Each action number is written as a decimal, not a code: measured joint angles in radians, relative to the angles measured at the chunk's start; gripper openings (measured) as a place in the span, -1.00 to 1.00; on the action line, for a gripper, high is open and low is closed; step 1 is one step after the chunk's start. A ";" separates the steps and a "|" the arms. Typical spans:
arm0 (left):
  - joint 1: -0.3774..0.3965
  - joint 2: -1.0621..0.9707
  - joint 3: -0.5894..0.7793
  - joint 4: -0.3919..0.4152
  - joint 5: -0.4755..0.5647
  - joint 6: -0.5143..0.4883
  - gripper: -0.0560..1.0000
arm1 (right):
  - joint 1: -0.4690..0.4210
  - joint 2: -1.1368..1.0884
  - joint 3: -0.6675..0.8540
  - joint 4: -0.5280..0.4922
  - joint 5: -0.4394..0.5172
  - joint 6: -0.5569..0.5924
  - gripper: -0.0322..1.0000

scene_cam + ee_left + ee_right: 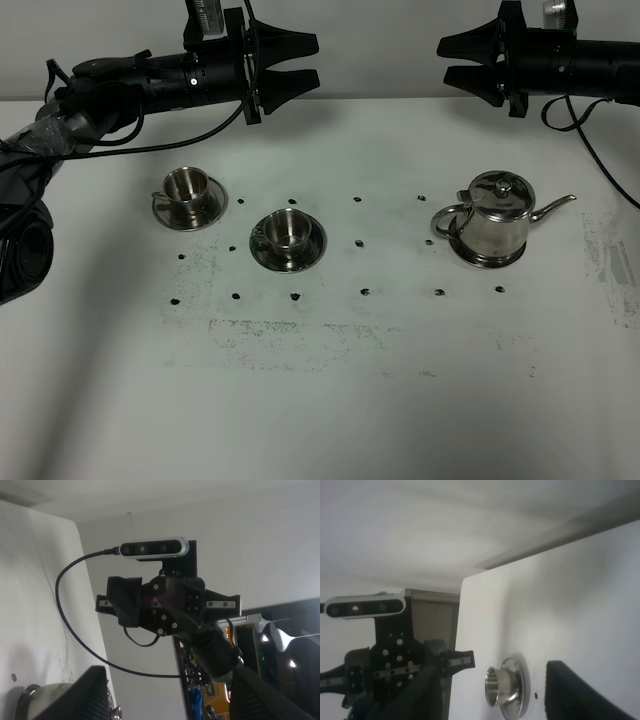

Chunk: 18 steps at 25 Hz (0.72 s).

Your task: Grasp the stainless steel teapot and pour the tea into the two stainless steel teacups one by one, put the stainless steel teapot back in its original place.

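My left end effector [315, 60] hangs open at 11 o'clock over the white desk [320, 420]. A small shiny steel cup [187, 186] and a second steel cup [287, 230] sit near 9 o'clock. The shiny silver metal teapot [497, 218] stands on its wide flared base at 3 o'clock. My right end effector [443, 60], at 1 o'clock, is open and empty. The teapot looks heavy and slippery, so I'd pinch its loop handle [440, 215].

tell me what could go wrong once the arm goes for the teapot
The teapot points its spout away from the left teacup and the middle teacup, so it must swing round and could slosh. It sits on its own flared base, which a clumsy grasp may drag. The cups stand close, so a pour may splash the wrong one.
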 joint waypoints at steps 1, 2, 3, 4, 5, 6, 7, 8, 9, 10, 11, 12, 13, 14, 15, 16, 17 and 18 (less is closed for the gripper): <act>0.000 0.000 0.000 0.000 0.000 -0.001 0.08 | 0.000 0.000 0.000 0.000 -0.001 0.000 -0.06; 0.000 0.000 0.000 0.000 0.000 -0.001 0.08 | 0.000 0.000 0.000 0.000 -0.002 0.000 -0.06; 0.000 0.000 0.000 0.000 0.000 -0.001 0.08 | 0.000 0.000 0.000 0.000 -0.002 0.000 -0.06; 0.000 0.000 0.000 0.000 -0.001 -0.001 0.08 | 0.000 0.000 0.000 0.000 -0.003 0.000 -0.06; 0.000 0.000 0.000 0.001 -0.001 -0.001 0.08 | 0.000 0.000 0.000 0.001 -0.003 0.000 -0.06; 0.000 0.000 0.000 0.001 -0.001 -0.001 0.08 | 0.000 0.000 0.000 0.001 -0.003 0.002 -0.06; 0.000 0.000 0.000 0.001 -0.001 -0.001 0.08 | 0.000 0.000 0.000 0.001 -0.003 0.002 -0.06; 0.000 0.000 0.000 0.001 -0.001 -0.001 0.08 | 0.000 0.000 0.000 0.001 -0.003 0.002 -0.06; 0.000 0.000 0.000 0.001 -0.001 -0.001 0.08 | 0.000 0.000 0.000 0.001 -0.004 0.003 -0.06; 0.000 0.000 0.000 0.001 -0.001 0.004 0.08 | 0.000 0.000 0.000 0.001 -0.004 0.002 -0.06; 0.000 0.000 0.000 0.001 -0.001 0.014 0.08 | 0.000 0.000 0.000 0.001 -0.004 -0.002 -0.06; 0.000 0.000 0.000 0.003 -0.001 0.031 0.08 | 0.000 0.000 0.000 0.001 -0.004 -0.011 -0.06; 0.000 0.000 0.000 0.009 -0.001 0.043 0.08 | 0.000 0.000 0.000 0.001 -0.004 -0.028 -0.06; 0.000 0.000 0.000 0.022 -0.001 0.054 0.08 | 0.000 0.000 0.000 0.001 -0.004 -0.044 -0.06; 0.000 0.000 0.000 0.039 -0.001 0.071 0.08 | 0.000 0.000 0.000 0.001 -0.004 -0.057 -0.06; 0.000 -0.003 0.000 0.063 -0.004 0.089 0.08 | 0.000 0.000 0.000 0.001 -0.004 -0.068 -0.06; 0.000 -0.003 -0.007 0.095 -0.009 0.106 0.08 | 0.000 0.000 0.000 0.001 -0.002 -0.084 -0.06; 0.000 -0.006 -0.018 0.127 -0.014 0.118 0.08 | 0.000 0.000 0.000 0.000 0.004 -0.095 -0.06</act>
